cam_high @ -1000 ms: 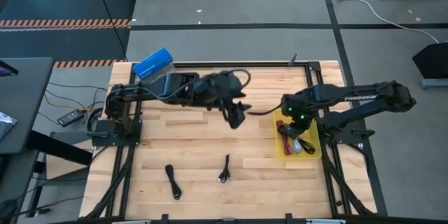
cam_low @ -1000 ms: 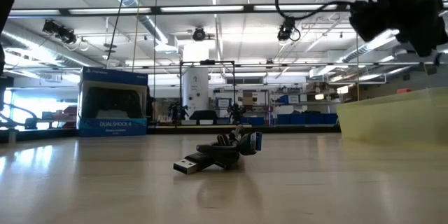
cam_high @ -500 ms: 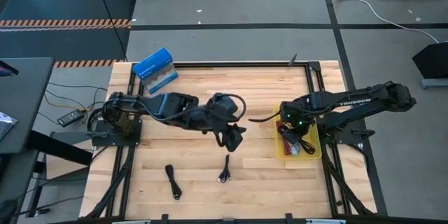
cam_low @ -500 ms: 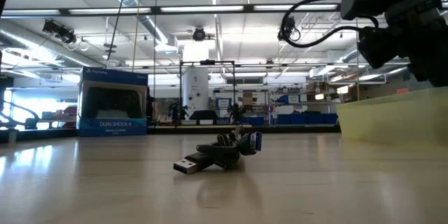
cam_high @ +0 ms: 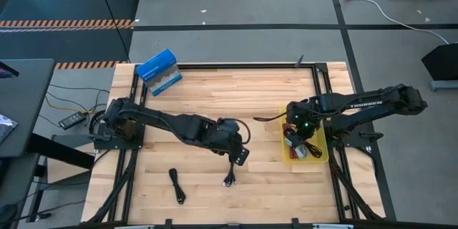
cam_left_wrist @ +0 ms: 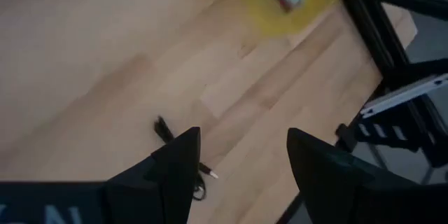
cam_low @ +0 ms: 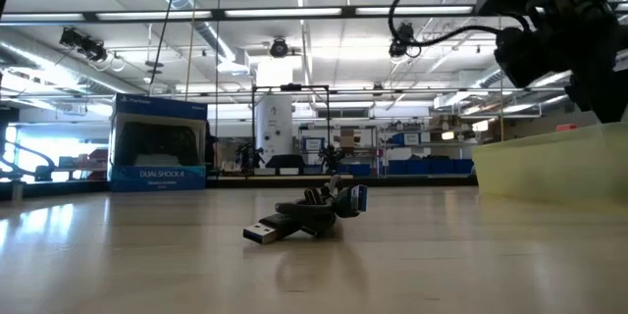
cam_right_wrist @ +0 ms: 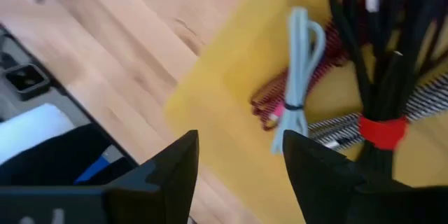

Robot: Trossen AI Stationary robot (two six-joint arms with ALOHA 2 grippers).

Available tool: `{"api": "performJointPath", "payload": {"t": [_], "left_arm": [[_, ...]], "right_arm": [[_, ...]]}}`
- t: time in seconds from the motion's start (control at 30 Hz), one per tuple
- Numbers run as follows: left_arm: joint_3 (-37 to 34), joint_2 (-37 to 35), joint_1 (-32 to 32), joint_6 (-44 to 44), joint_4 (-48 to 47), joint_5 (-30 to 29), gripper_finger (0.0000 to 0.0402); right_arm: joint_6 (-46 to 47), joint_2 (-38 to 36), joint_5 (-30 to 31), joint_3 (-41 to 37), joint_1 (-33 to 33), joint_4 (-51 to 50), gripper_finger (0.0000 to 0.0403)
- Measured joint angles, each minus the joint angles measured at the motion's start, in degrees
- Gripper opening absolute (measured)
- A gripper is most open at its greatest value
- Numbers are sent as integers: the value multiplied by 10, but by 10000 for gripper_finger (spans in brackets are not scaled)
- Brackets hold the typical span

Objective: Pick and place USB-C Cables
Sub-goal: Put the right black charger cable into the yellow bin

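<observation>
Two black USB-C cables lie on the wooden table: one point(cam_high: 230, 173) just nearer than my left gripper point(cam_high: 241, 156), and another point(cam_high: 177, 186) further left. My left gripper point(cam_left_wrist: 243, 134) is open above the table, with the first cable point(cam_left_wrist: 175, 147) below one finger. My right gripper point(cam_right_wrist: 238, 140) is open over the yellow tray point(cam_high: 318, 154). In the tray lie a pale cable point(cam_right_wrist: 297, 77), a maroon one point(cam_right_wrist: 269, 101), a striped grey one point(cam_right_wrist: 413, 108) and a black bundle with a red tie point(cam_right_wrist: 381, 84). The low view shows the nearer black cable point(cam_low: 309, 216) resting on the table.
A blue box point(cam_high: 159, 71) stands at the table's far left corner. A dark frame point(cam_high: 318, 71) borders the table. The tray's wall point(cam_low: 549, 162) rises at the right in the low view. Bare wood lies between the two arms.
My left gripper has swung from the table's middle toward the near edge and come down toward the nearer black cable, still well above it. My right gripper has sunk a little over the yellow tray. The cables on the table have not moved.
</observation>
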Motion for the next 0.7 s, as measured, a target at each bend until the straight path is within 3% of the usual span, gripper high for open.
{"api": "performJointPath", "payload": {"t": [0.37,0.7], "left_arm": [[-207,0,-9,-143,175,31,222],[-290,8,-19,-153,254,37,222]], "right_arm": [[22,-44,-12,0,0,23,213],[48,-89,-57,0,0,23,213]]}}
